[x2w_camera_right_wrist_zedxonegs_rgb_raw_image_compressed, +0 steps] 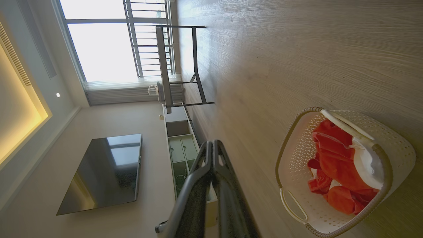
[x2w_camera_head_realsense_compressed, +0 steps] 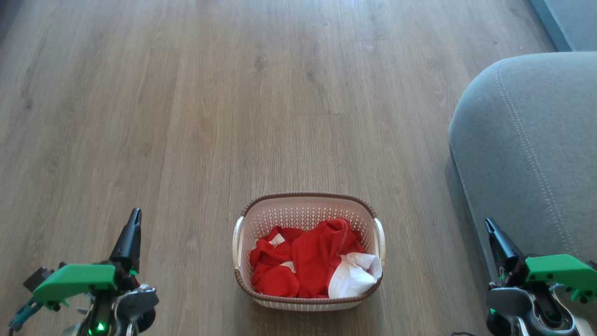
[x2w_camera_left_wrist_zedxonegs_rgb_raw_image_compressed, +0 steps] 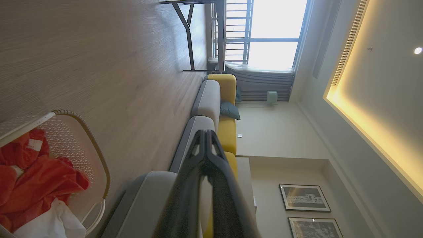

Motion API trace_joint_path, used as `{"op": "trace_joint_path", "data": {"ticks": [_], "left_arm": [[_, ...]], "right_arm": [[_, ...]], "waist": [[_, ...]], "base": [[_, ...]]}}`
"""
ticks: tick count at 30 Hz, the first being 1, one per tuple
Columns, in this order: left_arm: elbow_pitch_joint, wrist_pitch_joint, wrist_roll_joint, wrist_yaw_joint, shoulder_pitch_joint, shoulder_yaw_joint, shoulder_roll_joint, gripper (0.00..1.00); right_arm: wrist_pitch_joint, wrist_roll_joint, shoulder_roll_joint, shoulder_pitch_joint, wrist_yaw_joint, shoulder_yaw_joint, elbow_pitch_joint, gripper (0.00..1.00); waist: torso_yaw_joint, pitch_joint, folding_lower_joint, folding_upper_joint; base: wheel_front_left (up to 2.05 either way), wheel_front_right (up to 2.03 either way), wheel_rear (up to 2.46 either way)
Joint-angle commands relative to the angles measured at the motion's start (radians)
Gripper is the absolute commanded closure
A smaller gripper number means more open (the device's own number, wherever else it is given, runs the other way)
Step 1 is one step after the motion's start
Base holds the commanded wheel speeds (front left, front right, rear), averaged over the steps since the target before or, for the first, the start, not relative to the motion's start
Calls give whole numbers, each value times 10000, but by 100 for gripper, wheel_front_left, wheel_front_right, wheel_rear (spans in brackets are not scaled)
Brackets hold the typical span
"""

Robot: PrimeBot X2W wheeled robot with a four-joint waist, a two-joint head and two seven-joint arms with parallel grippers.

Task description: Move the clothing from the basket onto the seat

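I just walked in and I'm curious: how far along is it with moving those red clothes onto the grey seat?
Done: nothing yet; what shows of the seat is bare. In hand: nothing; the left gripper and right gripper are both shut and empty, either side of the basket. Left: all the clothing, red with white, lies in the basket on the floor.
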Motion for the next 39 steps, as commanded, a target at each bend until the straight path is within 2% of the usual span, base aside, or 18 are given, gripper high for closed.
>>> {"op": "trace_joint_path", "data": {"ticks": [1, 39], "left_arm": [[-342, 72, -45, -67, -558, 357, 54, 100], [-342, 72, -45, -67, -558, 357, 54, 100]], "right_arm": [[74, -15, -58, -521, 71, 174, -403, 100], [73, -15, -58, -521, 71, 174, -403, 100]], "waist": [[0, 0, 0, 0], [0, 0, 0, 0]], "base": [[0, 0, 0], [0, 0, 0]]}}
